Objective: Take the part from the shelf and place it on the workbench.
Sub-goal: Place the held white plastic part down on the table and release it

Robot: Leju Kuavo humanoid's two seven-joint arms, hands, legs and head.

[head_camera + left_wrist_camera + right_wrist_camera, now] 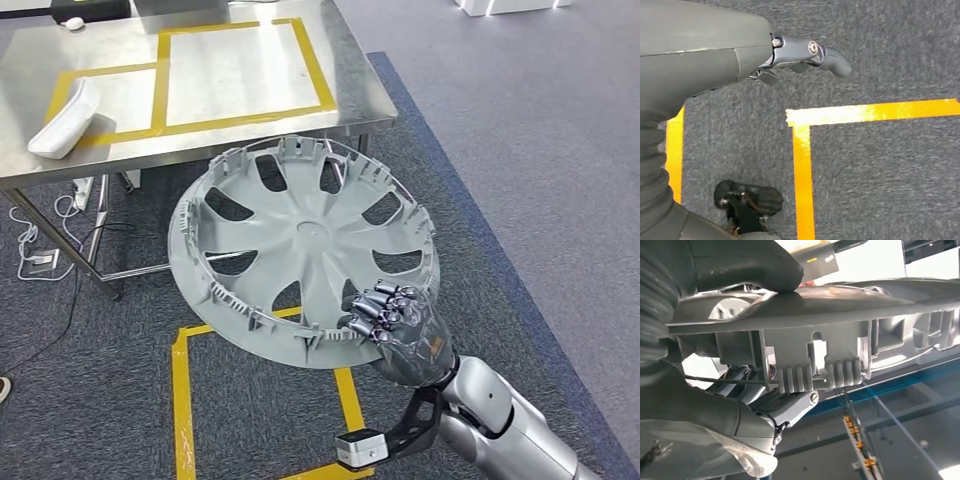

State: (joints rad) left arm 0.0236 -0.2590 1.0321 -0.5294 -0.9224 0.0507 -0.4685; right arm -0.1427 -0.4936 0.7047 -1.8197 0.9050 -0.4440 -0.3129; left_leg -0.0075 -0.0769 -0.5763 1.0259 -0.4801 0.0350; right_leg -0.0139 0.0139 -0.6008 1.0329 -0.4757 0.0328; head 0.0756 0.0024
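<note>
Just short of the steel workbench point(226, 125), right hand point(396, 325) grips the large grey plastic wheel cover point(302, 245) by its rim: likely light, stiff, unwieldy; left hand point(806, 52) holds nothing.

A steel counter point(226, 95) stands at the far side, its shiny top marked with yellow tape point(161, 75) into two rectangles, a small one beside a large one. A white curved tray-like object point(64, 118) lies on the small rectangle's near corner. Under the counter, thin metal legs, a white power strip point(83, 188) and loose white cables point(30, 235) rest on dark grey carpet point(90, 400). Yellow floor tape point(181, 400) outlines a box on this carpet. To the right, past a blue border strip point(483, 235), the floor point(543, 130) is lighter grey.
</note>
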